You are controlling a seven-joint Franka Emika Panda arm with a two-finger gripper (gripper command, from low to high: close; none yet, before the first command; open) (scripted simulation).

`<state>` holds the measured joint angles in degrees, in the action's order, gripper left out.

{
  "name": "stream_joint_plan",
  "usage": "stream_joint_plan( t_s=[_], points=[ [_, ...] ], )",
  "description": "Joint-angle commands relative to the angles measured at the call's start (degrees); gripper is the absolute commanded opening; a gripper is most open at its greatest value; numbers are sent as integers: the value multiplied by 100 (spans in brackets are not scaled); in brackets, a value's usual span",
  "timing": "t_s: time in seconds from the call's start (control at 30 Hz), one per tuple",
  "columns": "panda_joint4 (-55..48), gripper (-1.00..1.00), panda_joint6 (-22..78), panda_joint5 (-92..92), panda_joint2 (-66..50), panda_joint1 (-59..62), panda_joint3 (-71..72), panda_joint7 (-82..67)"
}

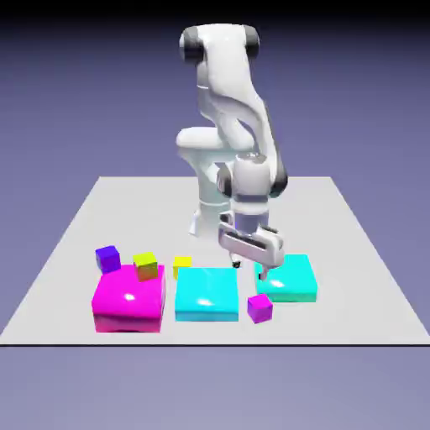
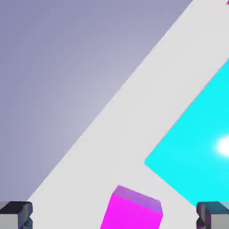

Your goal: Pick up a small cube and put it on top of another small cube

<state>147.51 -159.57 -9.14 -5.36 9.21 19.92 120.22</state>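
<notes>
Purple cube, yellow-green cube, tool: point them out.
Purple cube [image 1: 259,309]: exterior view, front face.
Yellow-green cube [image 1: 146,270]: exterior view, front face.
Tool [image 2: 114,215]: hand view, midway between its fingertips.

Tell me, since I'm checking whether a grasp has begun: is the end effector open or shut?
Open: in the hand view the end effector's fingertips stand wide apart, the magenta-purple cube showing between them, touching neither.
</notes>
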Motion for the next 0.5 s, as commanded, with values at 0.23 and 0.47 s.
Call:
stream_joint_plan(
  t_s=[0.23,0.47],
  points=[
    [-291,0,311,-197,-820,219,430,1678],
    [-562,-100,-585,-1077,-1990,-601,-571,2338]
  ],
)
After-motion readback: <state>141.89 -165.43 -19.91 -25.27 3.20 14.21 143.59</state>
